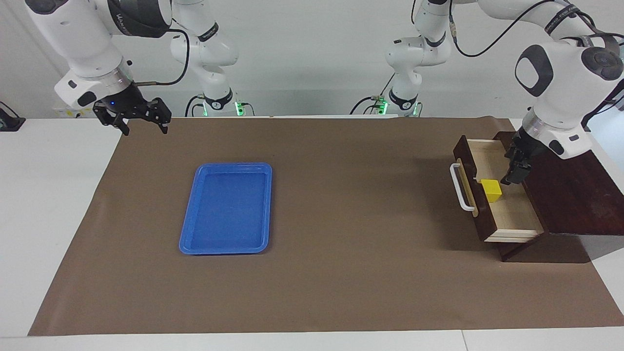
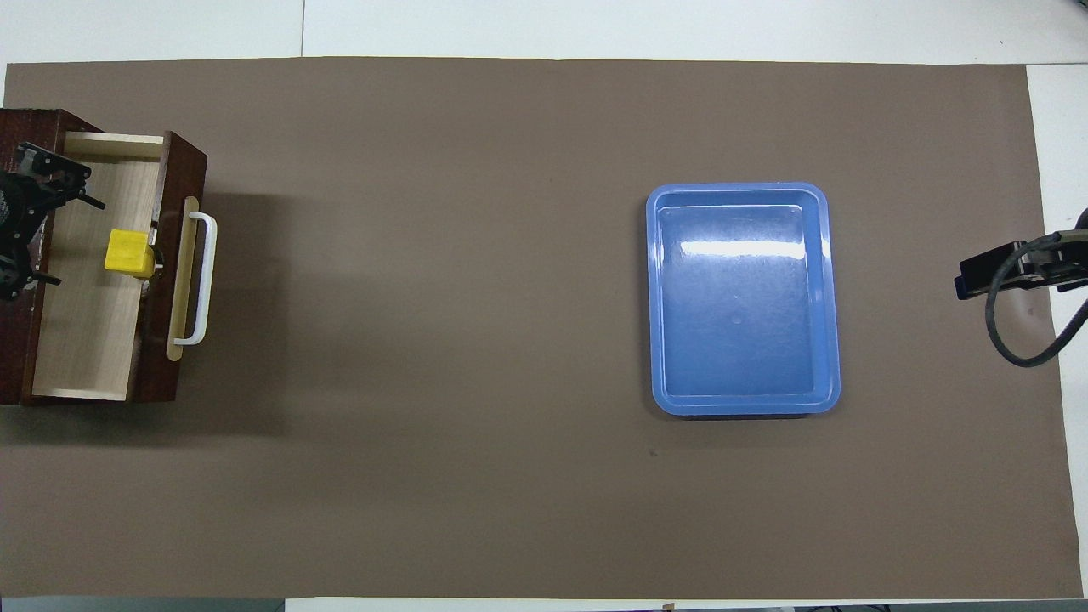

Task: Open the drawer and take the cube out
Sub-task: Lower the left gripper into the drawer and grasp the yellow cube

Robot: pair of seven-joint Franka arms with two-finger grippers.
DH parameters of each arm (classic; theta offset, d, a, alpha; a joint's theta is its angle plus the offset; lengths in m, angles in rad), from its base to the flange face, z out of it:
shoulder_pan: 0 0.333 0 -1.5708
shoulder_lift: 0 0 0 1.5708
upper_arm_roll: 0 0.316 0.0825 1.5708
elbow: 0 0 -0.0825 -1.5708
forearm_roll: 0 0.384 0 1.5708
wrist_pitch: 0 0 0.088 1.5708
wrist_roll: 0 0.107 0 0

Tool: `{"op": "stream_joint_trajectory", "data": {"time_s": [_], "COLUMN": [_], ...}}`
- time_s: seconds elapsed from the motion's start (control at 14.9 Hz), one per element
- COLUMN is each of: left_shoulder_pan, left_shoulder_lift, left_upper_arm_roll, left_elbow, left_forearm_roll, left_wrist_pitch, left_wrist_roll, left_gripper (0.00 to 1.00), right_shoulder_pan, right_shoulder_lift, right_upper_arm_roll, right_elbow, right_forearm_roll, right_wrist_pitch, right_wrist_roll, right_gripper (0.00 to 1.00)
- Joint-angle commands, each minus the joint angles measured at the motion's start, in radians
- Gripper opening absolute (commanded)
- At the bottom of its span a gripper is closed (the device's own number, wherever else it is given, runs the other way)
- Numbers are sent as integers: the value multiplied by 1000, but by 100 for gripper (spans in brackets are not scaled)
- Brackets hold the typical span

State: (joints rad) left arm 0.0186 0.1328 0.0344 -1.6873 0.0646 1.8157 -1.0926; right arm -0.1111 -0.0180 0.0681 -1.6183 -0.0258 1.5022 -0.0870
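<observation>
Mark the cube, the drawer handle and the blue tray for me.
cube (image 1: 490, 188): facing view, on its yellow top face.
drawer handle (image 2: 205, 280): overhead view, middle of the white bar.
blue tray (image 2: 654, 297): overhead view, on its rim toward the drawer.

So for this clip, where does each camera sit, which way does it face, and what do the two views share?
Facing view: high across the table, looking at the robots; both arms show, the left gripper open above the open drawer and the cube, the right gripper waiting over the table's edge.
Overhead view: above the robots' end, looking steeply down and forward; only the left gripper and right gripper show at its edges.
Shared: drawer, cube, blue tray, brown mat, half a turn apart.
</observation>
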Motion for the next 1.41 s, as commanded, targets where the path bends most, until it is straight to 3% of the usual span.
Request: {"op": "stream_joint_trajectory", "data": {"time_s": [0.0, 0.6, 1.27, 1.34], "left_shoulder_pan": [14, 27, 17, 17], "left_shoulder_lift": [1, 21, 7, 7], "left_upper_arm_roll": [-4, -4, -7, -7], "left_elbow": [-68, -147, -180, -180], "left_forearm_roll": [-16, -16, -16, -16], "left_wrist_pitch": [91, 200, 200, 194], "left_wrist_roll": [-130, -245, -302, -302], "left_gripper": [100, 100, 100, 93], "right_shoulder_pan": [-5, -5, -7, -7], "right_shoulder_lift": [-13, -13, -13, -13], "right_upper_arm_roll": [2, 2, 1, 1], "right_elbow": [-11, -11, -11, -11], "right_forearm_roll": [-19, -19, -19, -19], "right_wrist_pitch": [-5, -7, -5, -5], "right_wrist_roll": [10, 10, 9, 9], "right_gripper": [100, 100, 100, 100]}}
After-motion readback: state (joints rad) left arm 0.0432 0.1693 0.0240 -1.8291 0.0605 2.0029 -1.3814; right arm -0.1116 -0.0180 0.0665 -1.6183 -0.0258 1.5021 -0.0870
